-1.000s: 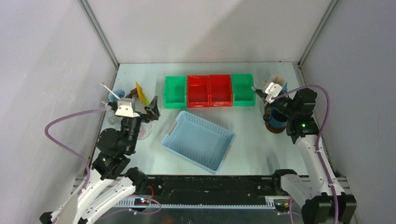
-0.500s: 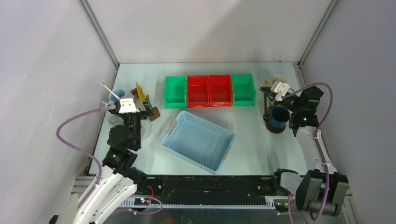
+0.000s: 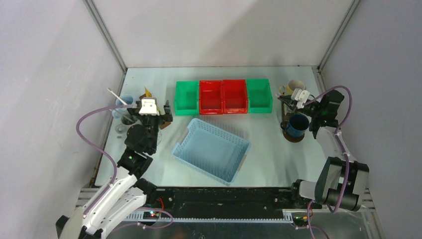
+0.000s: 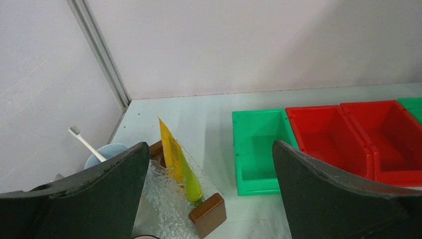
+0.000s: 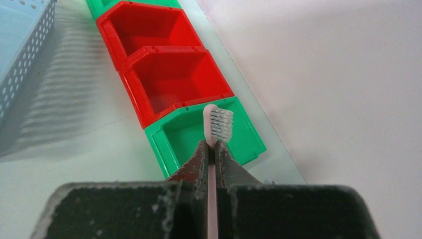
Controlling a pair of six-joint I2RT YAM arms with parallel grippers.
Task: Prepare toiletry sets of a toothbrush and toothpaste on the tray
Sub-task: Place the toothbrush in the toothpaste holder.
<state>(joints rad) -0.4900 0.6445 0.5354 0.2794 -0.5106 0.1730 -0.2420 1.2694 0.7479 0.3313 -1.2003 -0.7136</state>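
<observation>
Light blue perforated basket (image 3: 211,149) sits mid-bench (image 3: 268,159), skewed; all positions are referred to it. Left of the basket, slightly farther back: left pincer (image 4: 209,149), fingers wide apart, nothing between them, hovering above the bench. Seen between its fingers, on the far-left side of the basket: a clear patterned-glass piece (image 4: 161,201) with a brown block (image 4: 206,215) at its near corner. A yellow tube (image 4: 168,147) and a green tube (image 4: 191,181) lean together on the glass, the green one nearer the block. Just left of the tubes: pale blue mug (image 4: 107,152) with a white toothbrush (image 4: 87,144) standing in it, head up, tilted left. Right of the basket, well apart from it: dark blue mug (image 3: 297,124), upright, on the dark brown tray (image 3: 292,139), of which only a sliver shows at the mug's near side. Contents of this mug cannot be made out. Just beyond that mug, right and farther back than the basket: right pincer (image 5: 213,144), fingers together and clamped on the neck of a pale pink toothbrush (image 5: 215,124); the bristled head projects past the fingertips. Beyond the basket: a row of four bins (image 3: 222,96), green, red, red, green, touching side by side. Farthest back on the basket's right, past the right pincer: cream mug (image 3: 294,85), close to the end green bin.
</observation>
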